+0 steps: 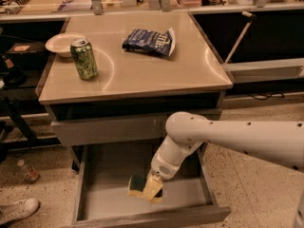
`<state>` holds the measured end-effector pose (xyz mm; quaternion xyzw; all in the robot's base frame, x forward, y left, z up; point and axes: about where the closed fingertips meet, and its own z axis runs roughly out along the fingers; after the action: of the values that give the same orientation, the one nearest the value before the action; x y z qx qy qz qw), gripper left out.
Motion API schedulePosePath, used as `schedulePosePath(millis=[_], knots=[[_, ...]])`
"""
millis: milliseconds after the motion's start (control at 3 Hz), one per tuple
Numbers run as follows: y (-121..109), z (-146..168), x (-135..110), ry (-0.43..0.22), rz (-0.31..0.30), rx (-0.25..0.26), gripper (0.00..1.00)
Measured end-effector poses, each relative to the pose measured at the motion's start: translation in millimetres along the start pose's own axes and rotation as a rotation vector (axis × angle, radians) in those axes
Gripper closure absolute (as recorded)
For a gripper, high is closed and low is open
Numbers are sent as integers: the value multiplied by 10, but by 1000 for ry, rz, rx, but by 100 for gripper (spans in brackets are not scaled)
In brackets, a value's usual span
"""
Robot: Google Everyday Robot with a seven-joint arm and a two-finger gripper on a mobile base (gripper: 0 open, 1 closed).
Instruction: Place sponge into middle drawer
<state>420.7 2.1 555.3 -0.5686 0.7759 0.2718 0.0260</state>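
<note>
Sponge [142,188] sits tilted at the gripper [153,188] tip, inside the open middle drawer [152,218], about midway across and near the front lip. Long axis runs roughly left-right across the drawer, right end lower. Green scrub layer faces up-left, yellow foam downward. Jaws pinch the sponge at its right part; its left end sticks out free. Arm [237,137] comes in from the right, level, bends at the elbow in front of the closed drawer front [104,129], and the wrist drops steeply down-left into the drawer. On the counter [142,77]: green can [84,58], blue snack bag [149,42], white bowl [59,42].
</note>
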Motion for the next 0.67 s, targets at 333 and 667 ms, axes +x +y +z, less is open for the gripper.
schedulePosePath(millis=[333, 667], knots=[[-119, 448, -148, -49, -2, -24, 100], [-343, 503, -325, -84, -23, 34, 100]])
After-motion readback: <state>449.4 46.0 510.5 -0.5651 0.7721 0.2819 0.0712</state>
